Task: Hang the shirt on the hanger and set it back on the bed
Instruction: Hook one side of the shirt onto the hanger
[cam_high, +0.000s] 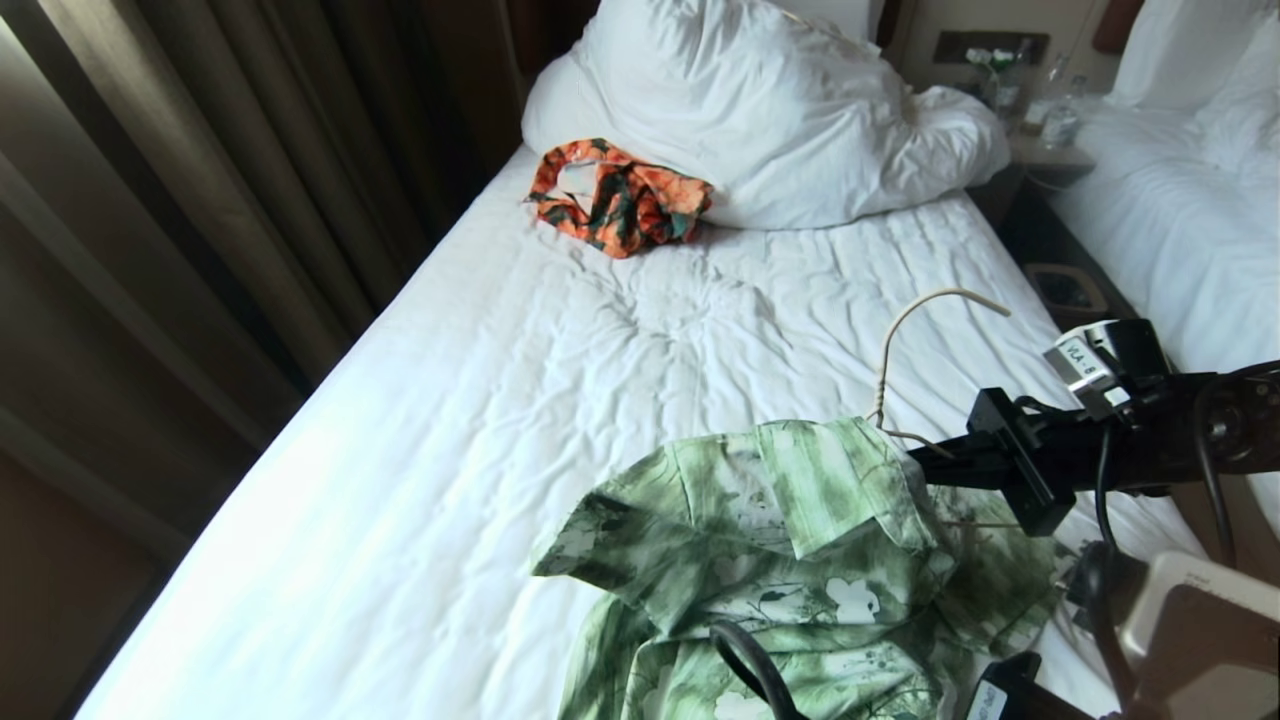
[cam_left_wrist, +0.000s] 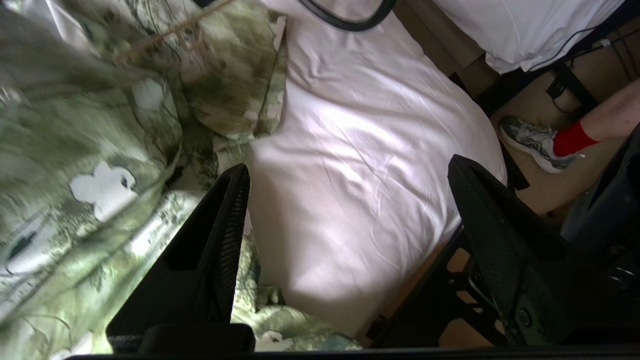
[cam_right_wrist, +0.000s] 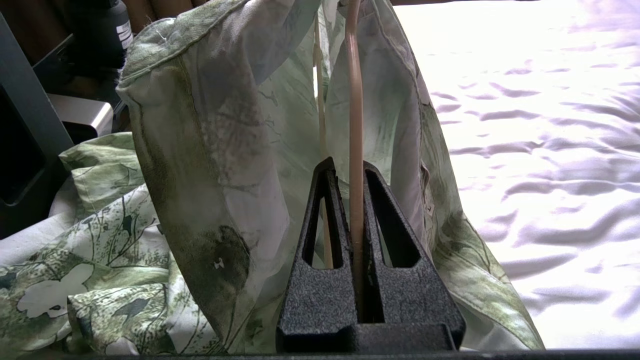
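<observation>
The light green leaf-print shirt (cam_high: 800, 560) lies bunched on the near end of the bed (cam_high: 450, 420), with its collar raised. The cream hanger (cam_high: 945, 293) sticks its hook up out of the collar. My right gripper (cam_high: 925, 466) reaches in from the right at the collar. In the right wrist view it (cam_right_wrist: 346, 167) is shut on the hanger's rod (cam_right_wrist: 355, 125), with the shirt (cam_right_wrist: 210, 150) draped round it. My left gripper (cam_left_wrist: 348, 167) is open over bare sheet with nothing between its fingers. The shirt (cam_left_wrist: 90, 150) lies beside one finger.
An orange floral garment (cam_high: 620, 200) rests against the big pillow (cam_high: 760, 110) at the head of the bed. Curtains (cam_high: 200, 200) hang on the left. A nightstand (cam_high: 1050, 150) and a second bed (cam_high: 1180, 200) stand on the right. A person's shoe and red sock (cam_left_wrist: 550, 142) are beside the bed's edge.
</observation>
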